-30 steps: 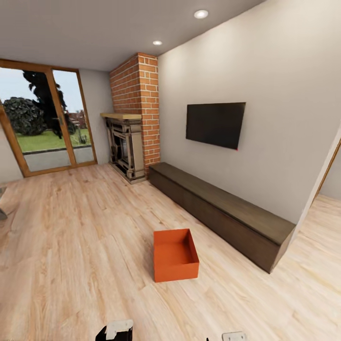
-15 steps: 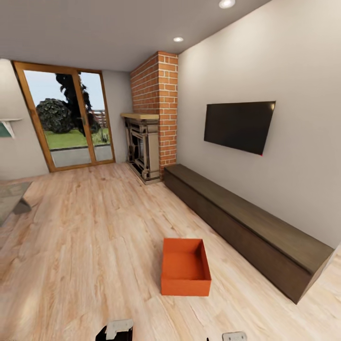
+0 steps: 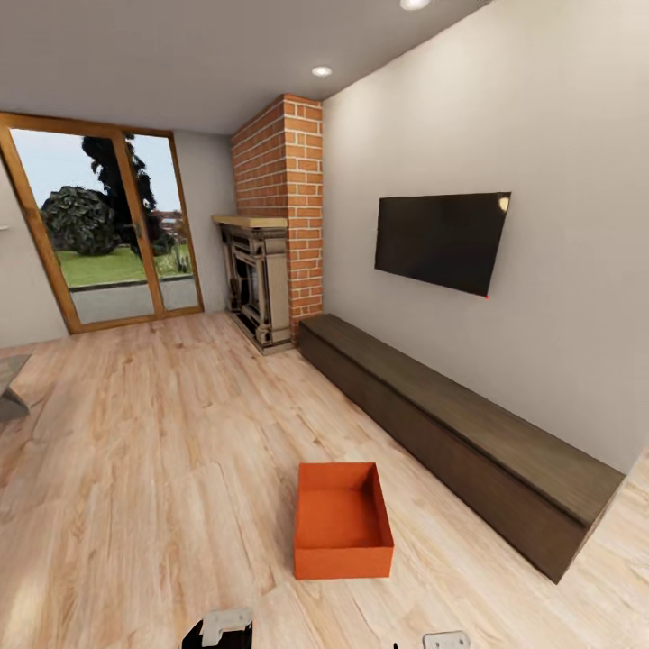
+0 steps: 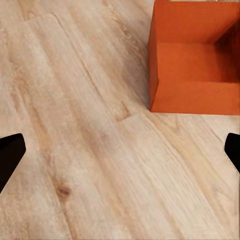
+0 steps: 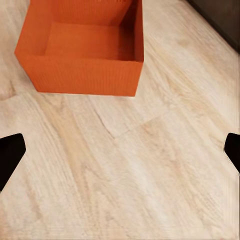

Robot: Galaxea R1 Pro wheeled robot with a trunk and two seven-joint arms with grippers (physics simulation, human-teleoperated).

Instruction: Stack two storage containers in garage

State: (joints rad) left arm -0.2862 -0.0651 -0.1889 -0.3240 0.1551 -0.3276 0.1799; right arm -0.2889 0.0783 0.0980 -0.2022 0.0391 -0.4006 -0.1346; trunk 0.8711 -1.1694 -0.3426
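One orange-red open-top storage container [image 3: 342, 521] stands empty on the living room's light wood plank floor [image 3: 153, 451], a short way in front of me. It lies ahead of the left gripper [image 4: 120, 152], which is open, with its dark fingertips [image 4: 10, 154] wide apart above bare planks; the container [image 4: 195, 65] is off to one side. My right gripper [image 5: 120, 152] is open too, and the container [image 5: 85, 45] sits just beyond it. Neither gripper touches the box. Both arms' ends [image 3: 221, 628] peek in at the head view's lower edge.
A long dark low cabinet [image 3: 451, 424] runs along the right wall under a black TV [image 3: 442, 239]. A red brick fireplace [image 3: 270, 270] stands in the far corner beside glass doors [image 3: 108, 234]. A grey object [image 3: 9, 397] sits at the left edge.
The head view has swung sideways and drawn a little closer, so the whole room shifts in the picture. The container stays where it was on the floor.
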